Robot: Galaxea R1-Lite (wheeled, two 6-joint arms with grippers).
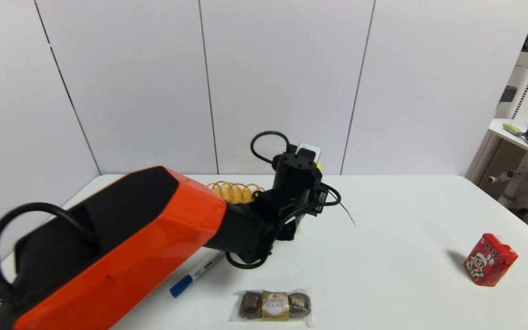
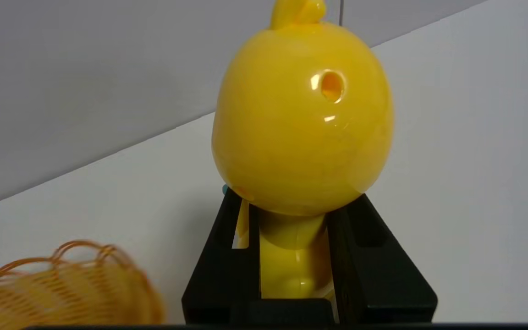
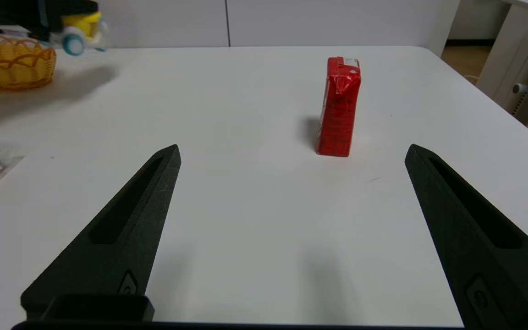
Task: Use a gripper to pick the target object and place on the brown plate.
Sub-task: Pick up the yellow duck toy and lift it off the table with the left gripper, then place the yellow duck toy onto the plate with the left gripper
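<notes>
The left gripper [image 2: 294, 256] is clenched on the yellow duck [image 2: 300, 123], seemingly aloft near the table's [image 1: 383, 238] far edge, at twelve o'clock, beside the basket [image 1: 235, 191]; its long axis runs upright across the fingers, head up. The right gripper [image 3: 291, 156] hangs spread over bare tabletop.

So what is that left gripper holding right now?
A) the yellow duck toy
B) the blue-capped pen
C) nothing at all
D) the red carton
A: in the left wrist view the left gripper has its black fingers closed on the neck of the yellow duck toy.
</notes>
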